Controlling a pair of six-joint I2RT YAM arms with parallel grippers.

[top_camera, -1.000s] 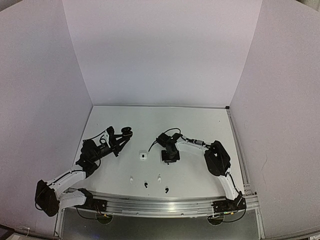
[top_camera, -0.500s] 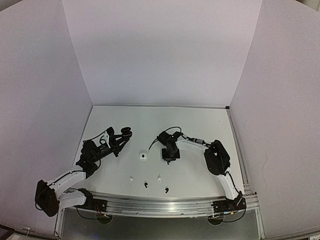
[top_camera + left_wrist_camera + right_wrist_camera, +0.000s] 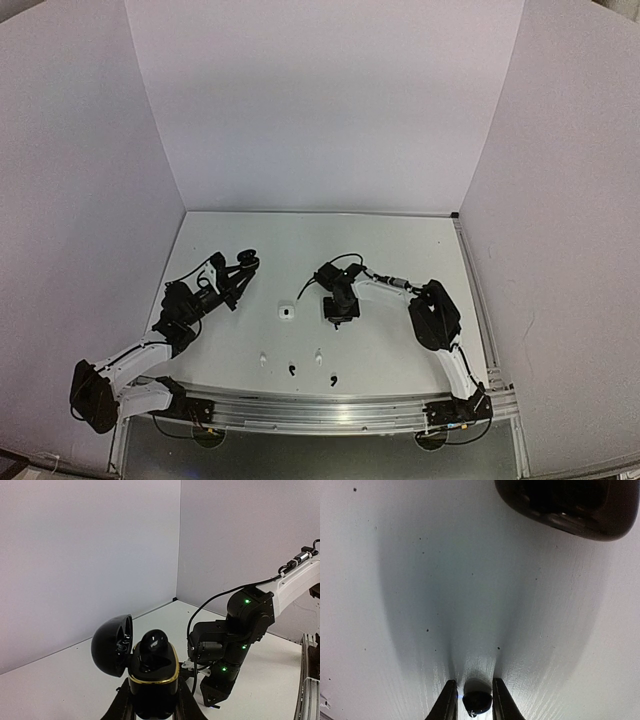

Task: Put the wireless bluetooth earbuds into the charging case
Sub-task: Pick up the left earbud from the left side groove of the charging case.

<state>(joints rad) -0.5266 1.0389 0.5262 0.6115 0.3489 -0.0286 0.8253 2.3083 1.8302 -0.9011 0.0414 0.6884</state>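
My left gripper (image 3: 153,702) is shut on a black charging case (image 3: 152,672) with a gold rim and holds it upright above the table, lid open to the left. One black earbud (image 3: 153,641) sits in it. In the top view this gripper (image 3: 243,264) is at the left. My right gripper (image 3: 340,312) points down at the table's middle. In the right wrist view its fingers (image 3: 451,702) touch the table and narrowly straddle a black earbud (image 3: 477,703), with a small gap on the left side. Two white earbuds (image 3: 263,357) and two black earbuds (image 3: 291,369) lie near the front edge.
A small white case (image 3: 287,313) stands between the two grippers. A dark rounded object (image 3: 570,505), seemingly another black case, lies just beyond the right gripper. White walls close in the table (image 3: 400,250) on three sides. A metal rail (image 3: 320,408) runs along the front.
My left gripper has shifted slightly up and away with the black case. My right gripper has hardly moved and stays low at the table.
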